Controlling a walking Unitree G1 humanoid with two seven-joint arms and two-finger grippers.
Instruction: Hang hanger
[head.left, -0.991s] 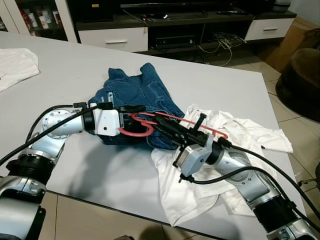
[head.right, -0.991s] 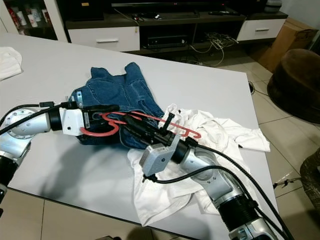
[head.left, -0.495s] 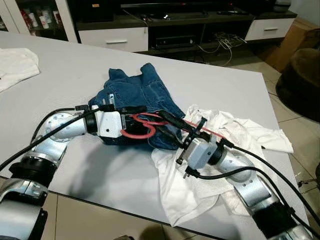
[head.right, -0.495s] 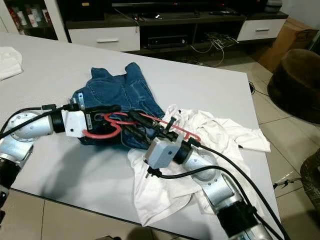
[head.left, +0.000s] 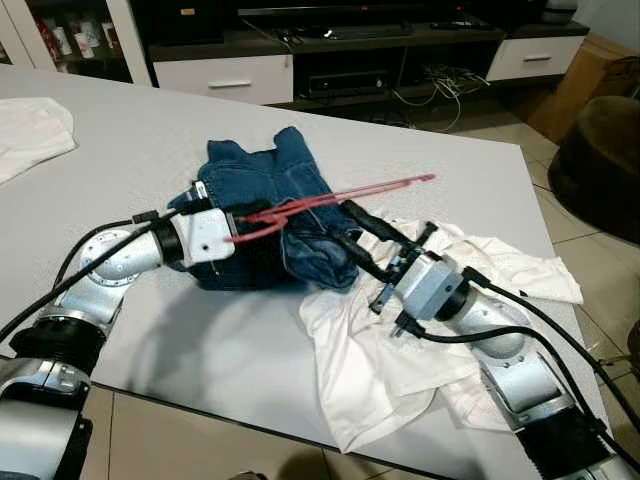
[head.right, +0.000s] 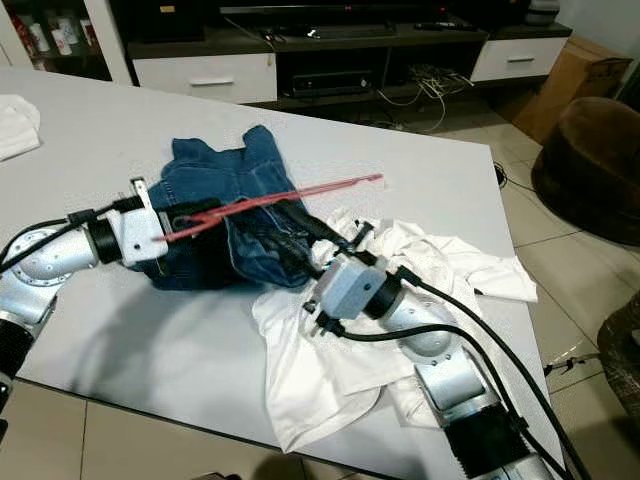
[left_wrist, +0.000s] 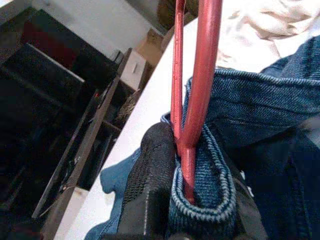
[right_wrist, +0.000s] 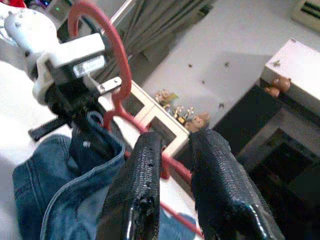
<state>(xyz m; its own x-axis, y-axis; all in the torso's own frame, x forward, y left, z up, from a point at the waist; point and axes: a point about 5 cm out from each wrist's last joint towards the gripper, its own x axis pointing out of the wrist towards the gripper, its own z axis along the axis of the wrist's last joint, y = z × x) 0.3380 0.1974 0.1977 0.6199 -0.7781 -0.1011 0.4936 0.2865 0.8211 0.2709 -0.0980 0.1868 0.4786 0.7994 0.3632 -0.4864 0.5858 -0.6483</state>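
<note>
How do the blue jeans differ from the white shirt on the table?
The blue jeans are dark denim; the white shirt is thin and pale. The jeans are bunched in a compact heap, the shirt is spread flat and crumpled. The jeans are caught with the red hanger; the shirt lies free. Both rest on the table.
</note>
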